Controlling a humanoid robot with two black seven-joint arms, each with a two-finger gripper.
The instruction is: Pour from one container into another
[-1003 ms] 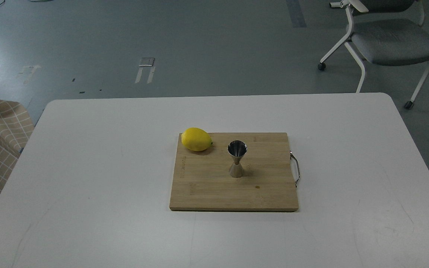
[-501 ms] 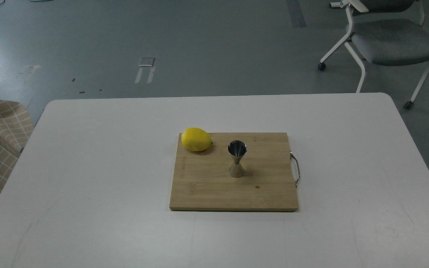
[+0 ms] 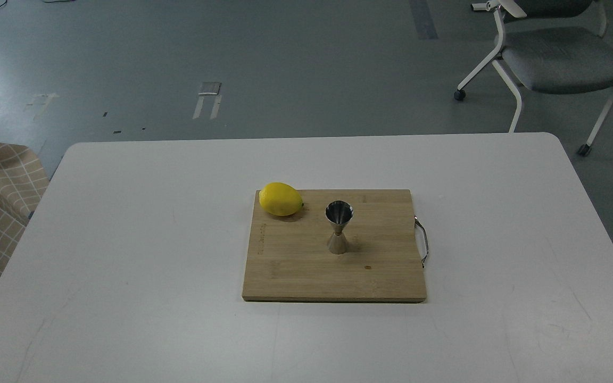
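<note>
Two things stand on the board (image 3: 306,276), which lies mid-table (image 3: 125,239): the jigger (image 3: 339,227), upright near its centre, and farther back a lemon (image 3: 281,199) at its far-left corner. Neither gripper nor any tumbler is in view; a chair (image 3: 556,58) stands beyond.

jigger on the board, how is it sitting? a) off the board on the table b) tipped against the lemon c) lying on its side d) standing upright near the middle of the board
d: the jigger stands upright on its lower cone near the middle of the cutting board, clear of the lemon at the board's far left corner.
</note>
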